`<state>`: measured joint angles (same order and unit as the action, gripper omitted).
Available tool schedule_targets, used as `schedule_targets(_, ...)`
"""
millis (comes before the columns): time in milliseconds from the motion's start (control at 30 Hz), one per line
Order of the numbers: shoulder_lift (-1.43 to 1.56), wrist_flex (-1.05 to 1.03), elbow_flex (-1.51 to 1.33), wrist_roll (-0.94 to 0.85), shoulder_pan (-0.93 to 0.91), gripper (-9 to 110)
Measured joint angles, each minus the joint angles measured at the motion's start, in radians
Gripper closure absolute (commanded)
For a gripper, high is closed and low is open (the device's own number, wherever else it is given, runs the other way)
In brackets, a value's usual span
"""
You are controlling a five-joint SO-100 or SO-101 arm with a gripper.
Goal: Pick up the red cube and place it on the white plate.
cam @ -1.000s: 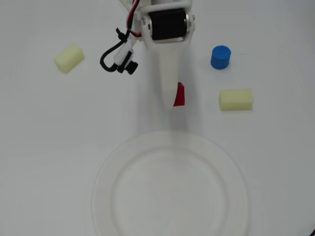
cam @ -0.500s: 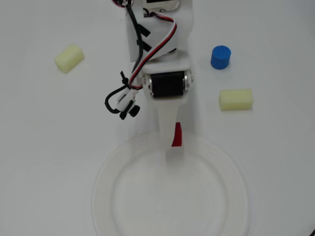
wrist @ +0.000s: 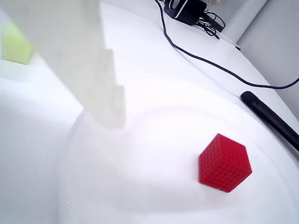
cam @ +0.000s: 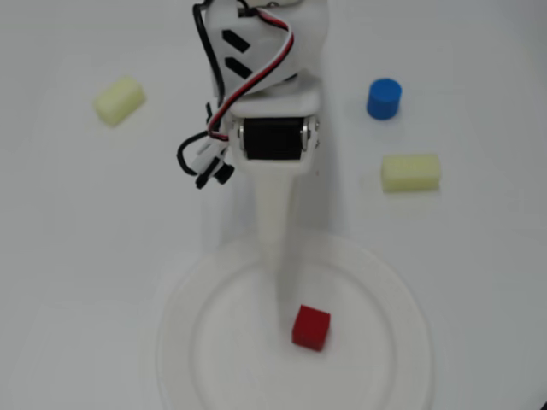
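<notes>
The red cube (cam: 310,328) lies on the white plate (cam: 389,290), right of its centre, flat and free. In the wrist view the cube (wrist: 224,163) rests on the plate (wrist: 154,102) with nothing touching it. My gripper (cam: 289,309) reaches down from the top of the overhead view, and its white finger (cam: 279,231) ends just up and left of the cube. In the wrist view that finger (wrist: 88,60) stands at the upper left, well apart from the cube, with bare plate beside its tip. The other finger is not seen. The gripper (wrist: 140,128) holds nothing.
A blue cylinder (cam: 384,98) and a pale yellow block (cam: 410,172) lie right of the arm, and another pale yellow block (cam: 119,101) lies left of it. In the wrist view a black cable (wrist: 210,63) and a black rod (wrist: 271,119) lie beyond the plate.
</notes>
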<state>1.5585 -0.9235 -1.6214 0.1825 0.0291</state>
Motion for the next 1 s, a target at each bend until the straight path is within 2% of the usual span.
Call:
schedule_targets(200, 0.018, -0.213, 0.069, 0.028, 0.0, 56)
schedule_targets(433, 0.193, -0.433, 0.054, 0.043, 0.026, 54)
schedule_targets(733, 0.666, -0.446, -0.341, 0.04, 0.044, 57)
schedule_targets(1000, 1.138, -0.29, -0.862, -0.031, -0.009, 63)
